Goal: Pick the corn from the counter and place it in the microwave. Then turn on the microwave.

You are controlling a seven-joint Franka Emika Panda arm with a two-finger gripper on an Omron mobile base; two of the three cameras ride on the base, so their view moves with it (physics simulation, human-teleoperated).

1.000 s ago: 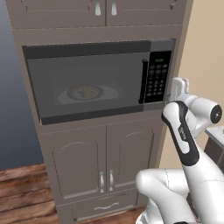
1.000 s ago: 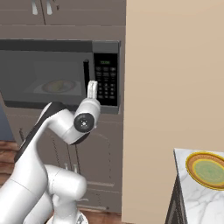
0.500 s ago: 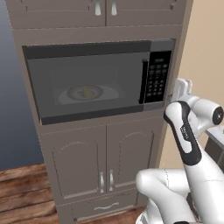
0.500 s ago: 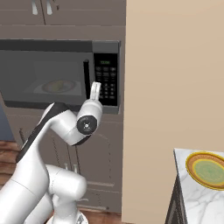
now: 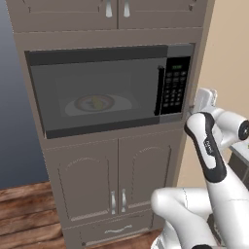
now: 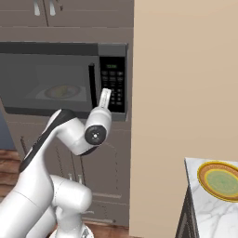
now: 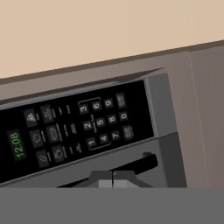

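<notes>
My clenched pincer (image 7: 113, 176) faces the black keypad panel (image 7: 83, 127) of the grey built-in microwave (image 5: 112, 92); door closed.

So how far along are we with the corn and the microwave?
Done: the corn lies on the white plate inside the microwave, and the door looks closed. In hand: the shut claw is empty and sits close to the keypad. Left: pressing a button to start it; none looks pressed yet.

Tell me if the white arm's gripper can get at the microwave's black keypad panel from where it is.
Probably yes: the shut gripper faces the black keypad panel closely, with nothing between them.
</notes>
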